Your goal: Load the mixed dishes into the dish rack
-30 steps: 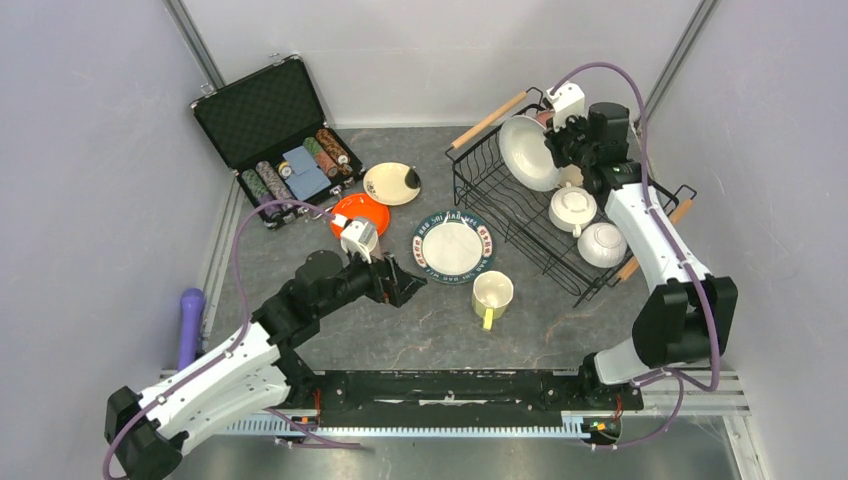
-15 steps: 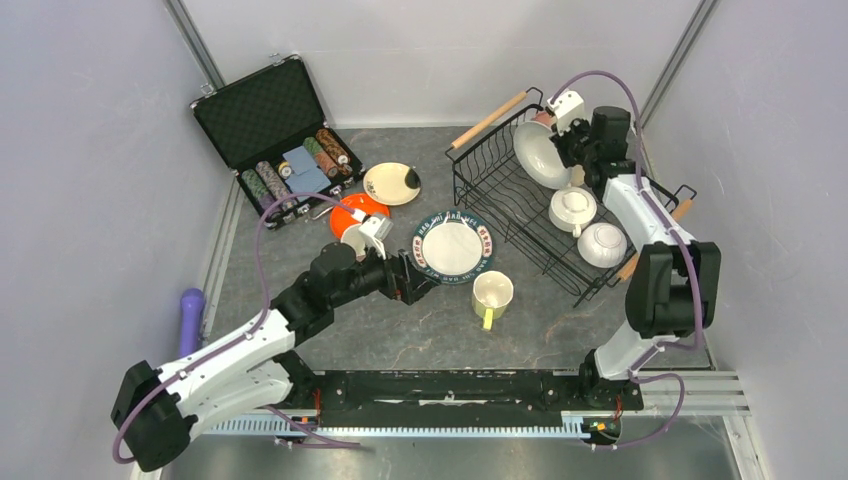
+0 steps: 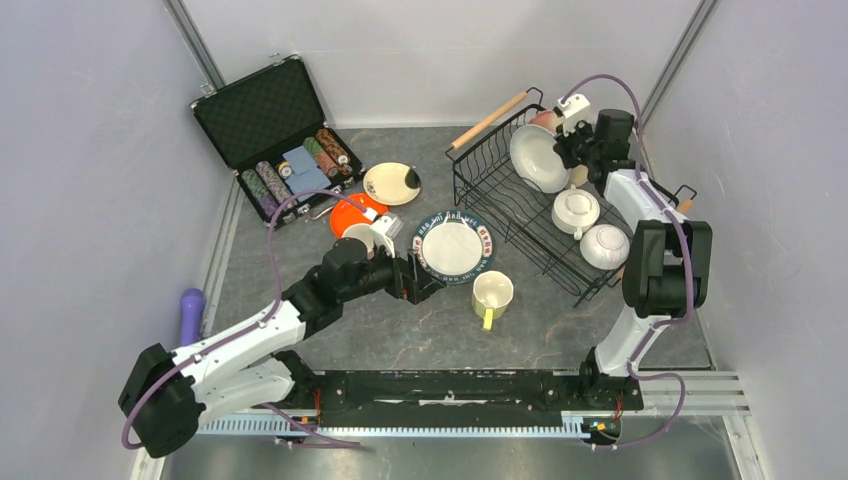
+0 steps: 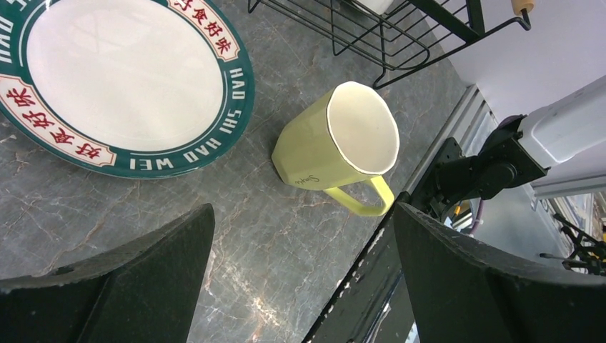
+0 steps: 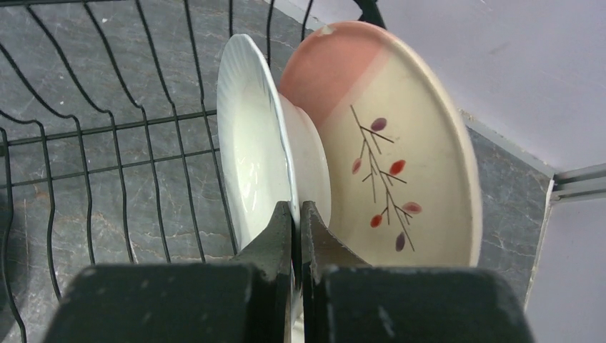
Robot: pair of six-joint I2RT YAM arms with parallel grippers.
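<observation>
A robot test cell in a lab: plain grey walls (image 3: pixel 80 180) on aluminium posts (image 3: pixel 200 50) box in a stone-patterned table (image 3: pixel 400 335). Two cabled arms (image 3: pixel 240 345) are bolted to a rail (image 3: pixel 450 385) at its edge. A dish rack (image 3: pixel 490 119) and an unrelated poker-chip case (image 3: pixel 262 115) share the top.

2 white-and-black arms (image 3: pixel 235 345) trail purple cables (image 3: pixel 605 77), ending in black jaws.

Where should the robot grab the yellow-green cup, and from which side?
Probably by its rim wall. The yellow-green mug stands upright with its mouth open, so the open left tool could come down from above, one finger inside and one outside, on the side away from its handle, which points toward the arm bases.
</observation>
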